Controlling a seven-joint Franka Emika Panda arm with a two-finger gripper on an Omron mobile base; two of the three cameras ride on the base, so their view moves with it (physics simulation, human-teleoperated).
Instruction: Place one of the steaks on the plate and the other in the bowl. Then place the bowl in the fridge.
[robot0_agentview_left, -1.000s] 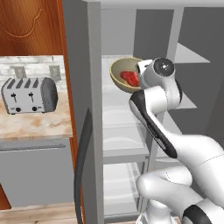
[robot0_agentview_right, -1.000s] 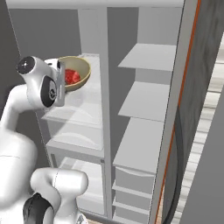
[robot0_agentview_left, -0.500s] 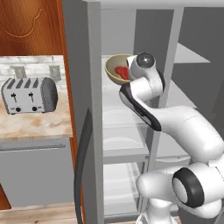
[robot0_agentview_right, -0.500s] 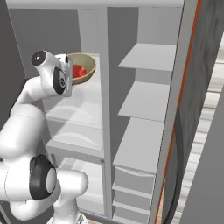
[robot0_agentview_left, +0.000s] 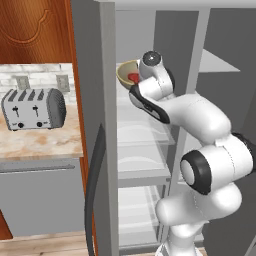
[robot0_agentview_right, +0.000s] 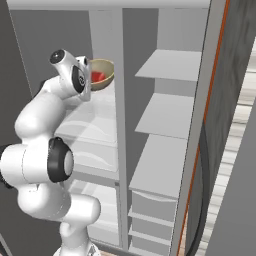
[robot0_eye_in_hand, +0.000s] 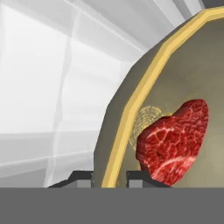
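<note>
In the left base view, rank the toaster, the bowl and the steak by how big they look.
1. Toaster, clearly largest in the picture.
2. Bowl, partly hidden by the fridge door and the arm, and farther back, so its true size against the toaster is unsure.
3. Steak, a small red patch inside the bowl.

Olive-tan bowl (robot0_agentview_left: 127, 73) w/ red marbled steak (robot0_eye_in_hand: 174, 140) inside, held up in open fridge (robot0_agentview_right: 165, 125).

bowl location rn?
The bowl is inside the open fridge, in its upper left section, held by its rim in the jaws, steak inside.
</note>
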